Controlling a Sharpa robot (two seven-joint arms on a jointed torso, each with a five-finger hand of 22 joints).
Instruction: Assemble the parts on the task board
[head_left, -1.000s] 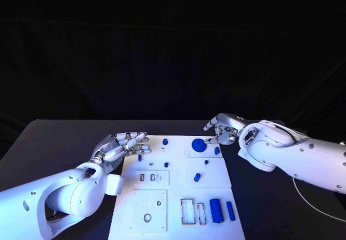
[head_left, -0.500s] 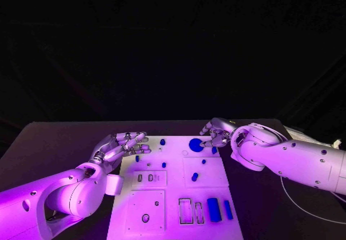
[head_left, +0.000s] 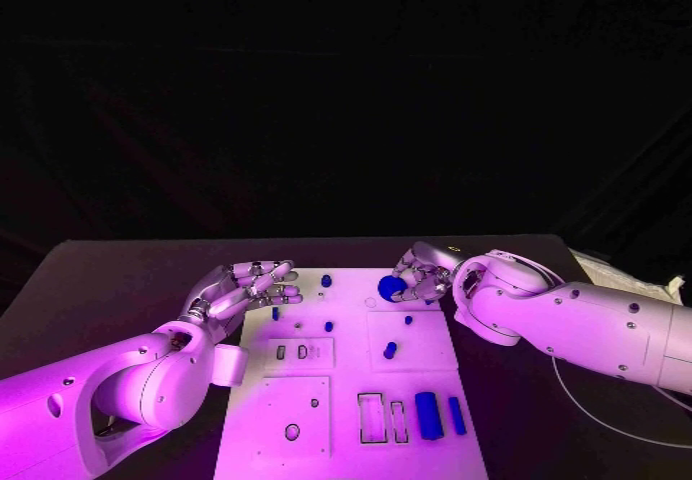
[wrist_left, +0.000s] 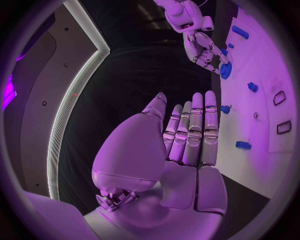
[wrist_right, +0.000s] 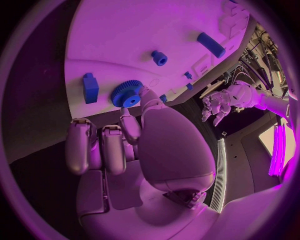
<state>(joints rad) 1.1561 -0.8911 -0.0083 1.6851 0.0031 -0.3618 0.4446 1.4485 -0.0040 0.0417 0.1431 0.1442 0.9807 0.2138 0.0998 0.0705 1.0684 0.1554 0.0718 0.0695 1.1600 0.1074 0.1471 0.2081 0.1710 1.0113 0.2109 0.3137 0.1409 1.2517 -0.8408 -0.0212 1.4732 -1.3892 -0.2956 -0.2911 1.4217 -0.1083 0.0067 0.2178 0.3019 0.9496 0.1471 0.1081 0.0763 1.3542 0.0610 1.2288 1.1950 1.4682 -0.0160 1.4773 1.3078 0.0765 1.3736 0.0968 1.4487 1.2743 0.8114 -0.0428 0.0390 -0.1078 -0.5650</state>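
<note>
A: Any readable text, labels or numbers?
B: None. Task board (head_left: 346, 400) is plain white, no print legible. Blue parts (head_left: 427, 412) unmarked, no brand legible on either arm.

Right hand (head_left: 420, 277) now at gear (head_left: 391, 287).

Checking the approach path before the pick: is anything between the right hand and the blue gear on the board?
Nothing visible. The right hand is right at the blue gear at the far end of the task board, fingertips at its rim. The small blue block lies beside the gear, not between.
</note>
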